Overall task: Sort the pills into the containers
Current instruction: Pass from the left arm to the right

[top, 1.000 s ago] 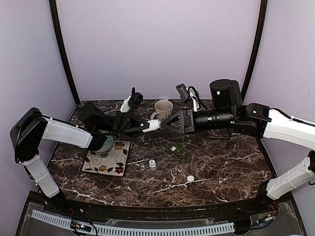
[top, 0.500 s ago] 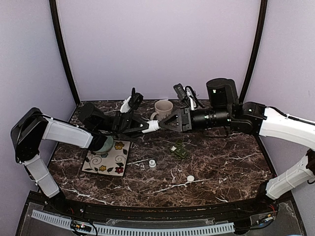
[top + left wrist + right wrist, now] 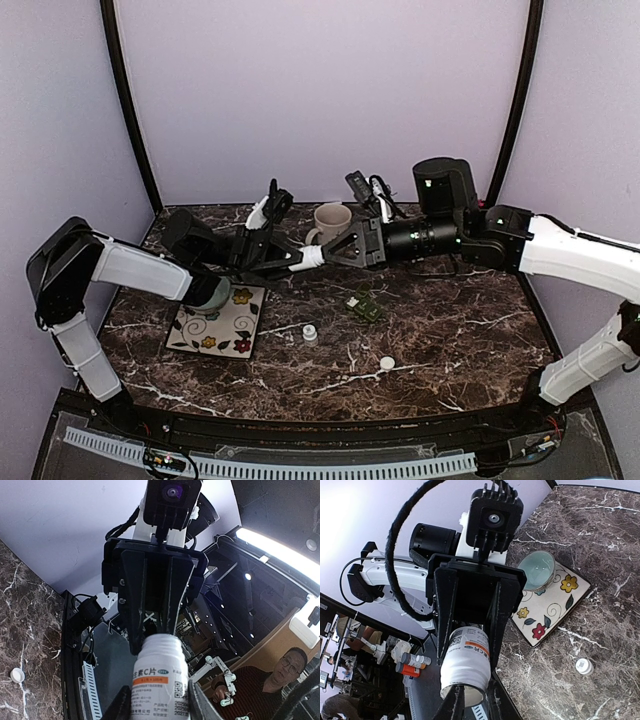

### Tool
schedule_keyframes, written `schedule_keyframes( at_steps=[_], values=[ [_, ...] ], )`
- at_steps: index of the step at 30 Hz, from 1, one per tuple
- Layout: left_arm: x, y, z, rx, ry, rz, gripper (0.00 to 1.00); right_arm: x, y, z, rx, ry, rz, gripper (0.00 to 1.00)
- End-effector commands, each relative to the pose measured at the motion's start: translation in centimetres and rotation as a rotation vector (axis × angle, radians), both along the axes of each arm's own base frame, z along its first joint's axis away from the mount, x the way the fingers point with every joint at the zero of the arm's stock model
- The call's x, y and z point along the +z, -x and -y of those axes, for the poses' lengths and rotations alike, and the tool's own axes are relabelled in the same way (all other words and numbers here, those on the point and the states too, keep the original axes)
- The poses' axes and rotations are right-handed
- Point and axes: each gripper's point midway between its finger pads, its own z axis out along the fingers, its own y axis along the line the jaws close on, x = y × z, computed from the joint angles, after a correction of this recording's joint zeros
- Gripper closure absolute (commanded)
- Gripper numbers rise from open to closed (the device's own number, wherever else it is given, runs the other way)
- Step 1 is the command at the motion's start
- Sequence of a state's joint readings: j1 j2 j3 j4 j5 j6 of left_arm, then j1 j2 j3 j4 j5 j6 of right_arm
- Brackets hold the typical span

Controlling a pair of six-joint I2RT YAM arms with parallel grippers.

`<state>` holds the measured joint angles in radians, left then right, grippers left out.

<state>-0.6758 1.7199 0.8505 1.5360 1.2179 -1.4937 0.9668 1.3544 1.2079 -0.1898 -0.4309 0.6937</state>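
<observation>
"素c片" on white bottle [image 3: 161, 680] label

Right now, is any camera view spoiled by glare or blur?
Top view: even light, table sharp. Left wrist view: strip light flares at upper right, bottle label crisp. Right wrist view: wall at upper left washes out white.

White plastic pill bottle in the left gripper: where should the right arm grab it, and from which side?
Likely the narrow top end. The left gripper clamps the white plastic pill bottle round its labelled body, roughly level, so only that end juts toward the right gripper. Come end-on from the right, one finger each side of it.
</observation>
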Motion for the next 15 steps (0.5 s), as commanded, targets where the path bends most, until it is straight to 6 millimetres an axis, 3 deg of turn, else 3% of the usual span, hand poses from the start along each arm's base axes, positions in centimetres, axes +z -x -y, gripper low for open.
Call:
schedule_keyframes(
  at_steps=[1,6,15],
  values=[
    [1.5,0.3,-0.3,-0.017,0.046,0.06,1.0,2.0,0.0,-0.5,0.035,-0.085,0.01,0.87],
    [1.4,0.2,-0.1,-0.025,0.046,0.057,1.0,1.6,0.2,-0.7,0.059,-0.083,-0.017,0.99],
    [1.0,-0.1,0.0,-0.023,0.038,0.05,0.94,0.9,-0.1,-0.5,0.052,-0.063,-0.043,1.0]
  ],
)
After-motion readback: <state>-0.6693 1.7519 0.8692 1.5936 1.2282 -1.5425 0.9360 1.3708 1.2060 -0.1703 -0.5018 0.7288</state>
